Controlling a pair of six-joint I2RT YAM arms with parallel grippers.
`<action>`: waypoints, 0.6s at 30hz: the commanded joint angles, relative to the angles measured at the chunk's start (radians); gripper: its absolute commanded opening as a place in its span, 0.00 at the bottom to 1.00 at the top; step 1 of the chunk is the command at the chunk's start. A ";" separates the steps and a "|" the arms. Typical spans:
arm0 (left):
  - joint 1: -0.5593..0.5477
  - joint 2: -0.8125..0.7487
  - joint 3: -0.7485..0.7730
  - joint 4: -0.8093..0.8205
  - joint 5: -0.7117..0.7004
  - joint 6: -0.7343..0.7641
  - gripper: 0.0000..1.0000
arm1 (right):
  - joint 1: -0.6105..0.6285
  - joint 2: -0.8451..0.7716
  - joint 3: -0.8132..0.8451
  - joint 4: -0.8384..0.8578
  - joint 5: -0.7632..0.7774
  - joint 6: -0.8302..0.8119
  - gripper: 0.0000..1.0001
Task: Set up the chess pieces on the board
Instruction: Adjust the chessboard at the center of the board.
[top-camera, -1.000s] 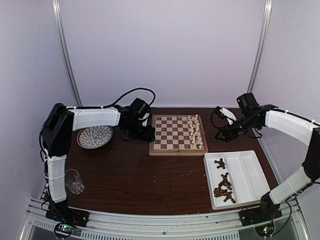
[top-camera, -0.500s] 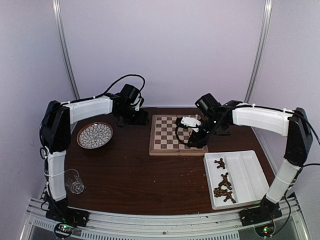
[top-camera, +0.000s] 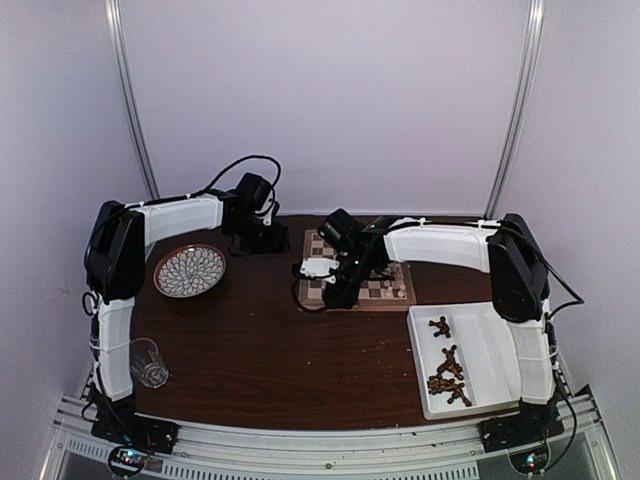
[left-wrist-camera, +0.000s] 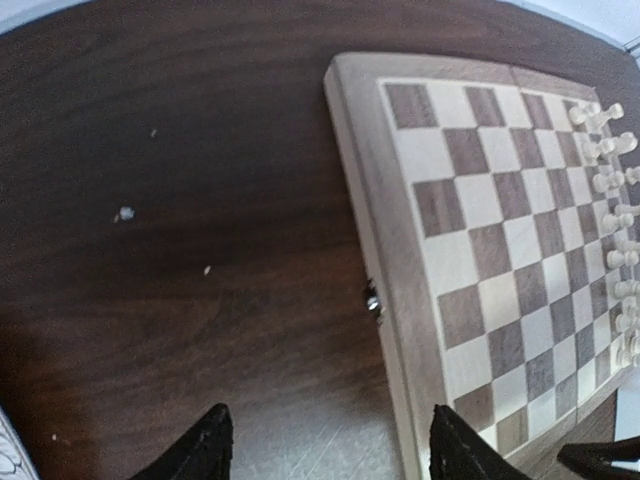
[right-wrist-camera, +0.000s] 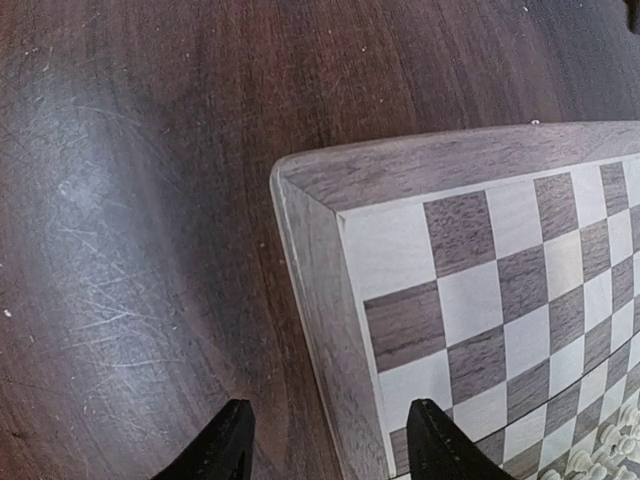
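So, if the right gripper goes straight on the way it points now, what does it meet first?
Probably the board, its edge near a bare corner: the open right gripper straddles that edge, one finger over the table. Depth is unclear.

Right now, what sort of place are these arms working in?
Most likely a robot test cell, not a home: blank pale walls framed by metal posts, arm bases bolted to a rail at the table edge, and staged props, a chessboard and a white tray of dark pieces.
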 joint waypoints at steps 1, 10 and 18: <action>0.041 -0.141 -0.118 -0.018 0.001 -0.038 0.67 | 0.021 0.058 0.111 -0.023 0.052 -0.006 0.57; 0.060 -0.411 -0.359 0.009 -0.047 -0.018 0.68 | 0.026 0.182 0.238 -0.056 0.032 0.008 0.58; 0.060 -0.506 -0.427 0.020 -0.060 -0.024 0.68 | 0.026 0.233 0.258 -0.077 -0.005 0.025 0.59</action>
